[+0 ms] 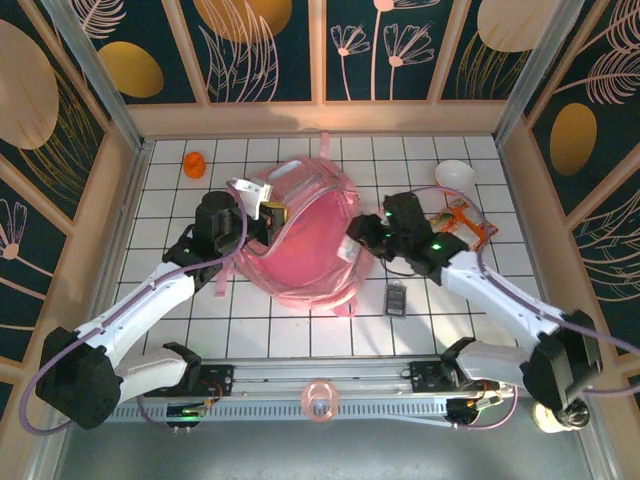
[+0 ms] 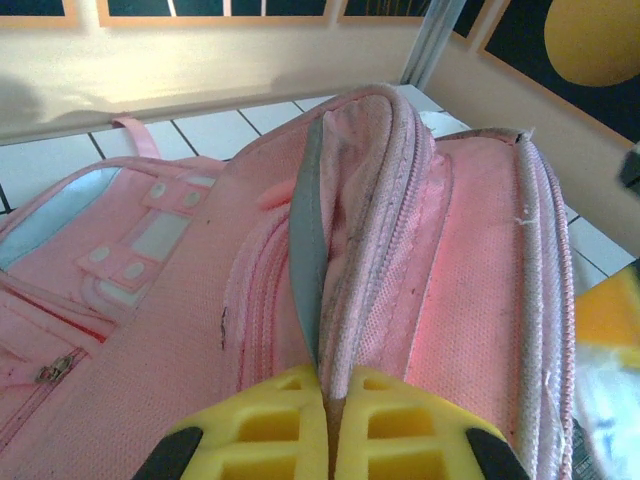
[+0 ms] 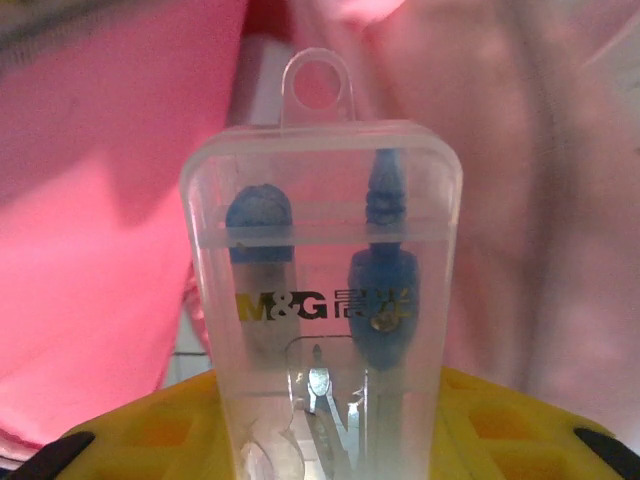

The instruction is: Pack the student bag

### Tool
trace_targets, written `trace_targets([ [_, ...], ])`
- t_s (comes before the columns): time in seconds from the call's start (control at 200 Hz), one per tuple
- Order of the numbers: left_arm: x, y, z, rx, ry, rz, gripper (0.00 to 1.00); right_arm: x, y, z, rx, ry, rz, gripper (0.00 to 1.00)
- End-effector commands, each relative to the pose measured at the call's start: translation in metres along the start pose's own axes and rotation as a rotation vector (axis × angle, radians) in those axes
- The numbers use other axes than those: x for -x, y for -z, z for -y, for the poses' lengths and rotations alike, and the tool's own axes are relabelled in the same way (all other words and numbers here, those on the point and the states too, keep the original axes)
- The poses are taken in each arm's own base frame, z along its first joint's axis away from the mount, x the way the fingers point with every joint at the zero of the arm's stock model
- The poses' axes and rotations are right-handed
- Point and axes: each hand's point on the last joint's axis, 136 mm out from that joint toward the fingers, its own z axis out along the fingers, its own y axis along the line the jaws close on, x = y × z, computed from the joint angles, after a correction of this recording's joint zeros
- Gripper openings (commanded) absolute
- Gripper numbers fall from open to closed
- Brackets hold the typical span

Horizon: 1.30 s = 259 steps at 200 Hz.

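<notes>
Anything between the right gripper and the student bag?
Yes: a clear M&G compass case, clamped between the yellow fingers of the right gripper, pokes out toward the student bag. The right wrist view shows it.

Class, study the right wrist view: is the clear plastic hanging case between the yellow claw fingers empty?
No, the clear plastic case holds a blue compass-like tool and a blue-capped piece beside it.
</notes>
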Motion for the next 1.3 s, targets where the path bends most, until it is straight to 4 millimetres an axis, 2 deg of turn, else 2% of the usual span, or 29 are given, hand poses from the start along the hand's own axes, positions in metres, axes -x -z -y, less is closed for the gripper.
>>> trace_targets([
  [0.0, 0.052, 0.014, 0.017, -0.054, -0.033, 0.179, 0.0, -0.009, -0.03, -0.041, 0.112, -0.052, -0.034, 0.39],
  [0.105, 0.055, 0.016, 0.018, -0.056, -0.038, 0.185, 0.0, -0.024, -0.062, -0.04, 0.109, -0.084, -0.091, 0.4],
  [0.23, 0.057, 0.018, 0.019, -0.056, -0.042, 0.191, 0.0, -0.029, -0.088, -0.039, 0.147, -0.136, -0.112, 0.42],
  [0.46, 0.059, 0.018, 0.019, -0.053, -0.051, 0.19, 0.0, -0.02, -0.117, -0.043, 0.161, -0.15, -0.087, 0.45],
  [0.651, 0.059, 0.018, 0.019, -0.056, -0.051, 0.191, 0.0, -0.015, -0.135, -0.049, 0.212, -0.192, -0.088, 0.58],
  [0.776, 0.059, 0.018, 0.019, -0.053, -0.053, 0.187, 0.0, -0.021, -0.139, -0.044, 0.188, -0.19, -0.109, 0.62],
  [0.911, 0.057, 0.018, 0.018, -0.045, -0.059, 0.182, 0.0, -0.038, -0.131, -0.03, 0.154, -0.199, -0.13, 0.6],
  [1.111, 0.052, 0.015, 0.016, -0.045, -0.056, 0.17, 0.0, -0.081, -0.122, -0.013, 0.065, -0.178, -0.202, 0.53],
  [1.291, 0.049, 0.013, 0.016, -0.051, -0.048, 0.167, 0.0, -0.094, -0.135, -0.006, 0.04, -0.167, -0.228, 0.41],
])
